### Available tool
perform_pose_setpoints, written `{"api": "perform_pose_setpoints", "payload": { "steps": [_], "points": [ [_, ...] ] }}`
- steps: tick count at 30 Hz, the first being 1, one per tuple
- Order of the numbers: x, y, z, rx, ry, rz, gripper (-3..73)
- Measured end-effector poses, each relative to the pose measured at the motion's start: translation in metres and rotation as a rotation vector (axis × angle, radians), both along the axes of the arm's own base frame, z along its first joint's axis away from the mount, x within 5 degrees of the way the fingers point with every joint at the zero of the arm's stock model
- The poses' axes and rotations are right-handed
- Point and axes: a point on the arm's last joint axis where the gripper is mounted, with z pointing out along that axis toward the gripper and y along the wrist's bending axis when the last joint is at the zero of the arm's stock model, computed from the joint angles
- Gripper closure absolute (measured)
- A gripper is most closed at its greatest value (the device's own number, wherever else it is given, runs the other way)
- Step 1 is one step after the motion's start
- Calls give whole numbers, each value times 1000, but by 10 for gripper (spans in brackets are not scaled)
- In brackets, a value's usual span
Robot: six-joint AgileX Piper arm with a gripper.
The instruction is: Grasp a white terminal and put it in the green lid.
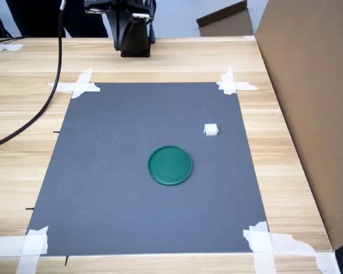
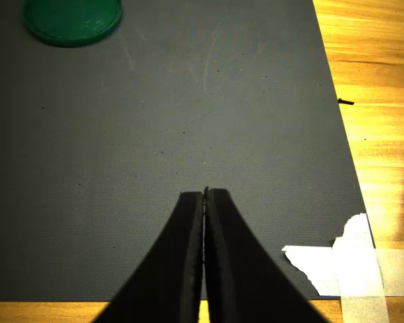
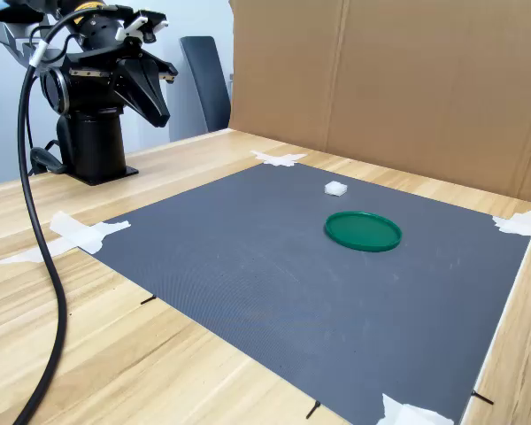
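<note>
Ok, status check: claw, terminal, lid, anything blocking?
Claw shut, empty, raised near the base. Terminal on the mat, apart from the lid. Lid empty. Path clear.

One tiny white blocky plastic terminal (image 1: pixel 211 130) is lying on the mat; one flat round dark-green plastic lid (image 1: pixel 170 165) is lying there too; one dark grey rectangular mat (image 1: pixel 114 188) is covering the wooden table (image 1: pixel 286 154); four crossed patches of white tape (image 1: pixel 80 85) are showing in the first exterior view, one at each mat corner; one black cable (image 1: pixel 46 97) is trailing across the wood; one black robot arm (image 3: pixel 106 80) is standing at the table's edge, bearing one gripper (image 2: pixel 205 195); brown cardboard panels (image 3: pixel 407 88) are standing alongside, their number being unclear.
</note>
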Motion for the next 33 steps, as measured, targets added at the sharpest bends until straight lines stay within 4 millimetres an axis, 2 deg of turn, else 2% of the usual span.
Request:
{"api": "perform_pose_setpoints", "payload": {
  "steps": [33],
  "points": [
    [4,0,5,11,11,1,722]
  ]
}}
